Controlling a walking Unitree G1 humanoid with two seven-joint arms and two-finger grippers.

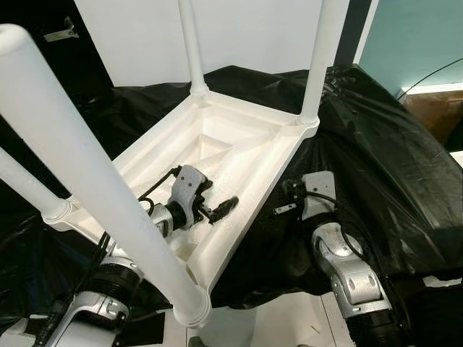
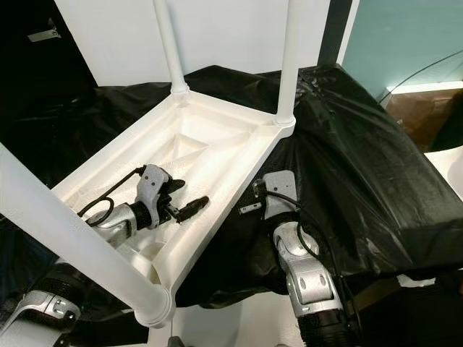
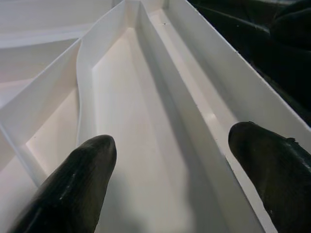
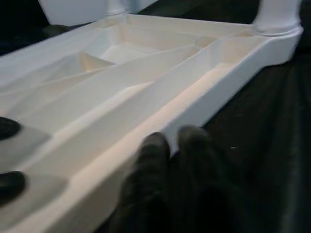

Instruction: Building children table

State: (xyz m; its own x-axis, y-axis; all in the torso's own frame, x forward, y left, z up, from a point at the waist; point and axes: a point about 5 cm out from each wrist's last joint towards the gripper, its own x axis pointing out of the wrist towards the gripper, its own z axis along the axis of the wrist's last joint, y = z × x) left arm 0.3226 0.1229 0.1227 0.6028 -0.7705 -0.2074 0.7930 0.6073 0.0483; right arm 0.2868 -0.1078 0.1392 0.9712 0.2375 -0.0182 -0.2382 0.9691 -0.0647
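The white children's table [image 1: 269, 165] lies upside down on a black cloth, its ribbed underside facing up. Its white legs stand upward: the near leg [image 1: 94, 181] crosses the foreground and two far legs [image 1: 318, 58] rise at the back. My left gripper [image 1: 221, 208] reaches inside the underside, open, its fingers [image 3: 73, 189] spread over a rib channel and holding nothing. Outside the table's right rim my right gripper [image 4: 174, 150] moves low over the cloth. Its two fingers [image 4: 155, 165] are shut together beside the rim's outer wall.
The black cloth [image 1: 376, 144] covers the raised surface under and around the table. A white panel [image 1: 246, 29] stands behind, and a brown cardboard box [image 1: 434, 108] sits at the far right. The near leg blocks much of the left foreground.
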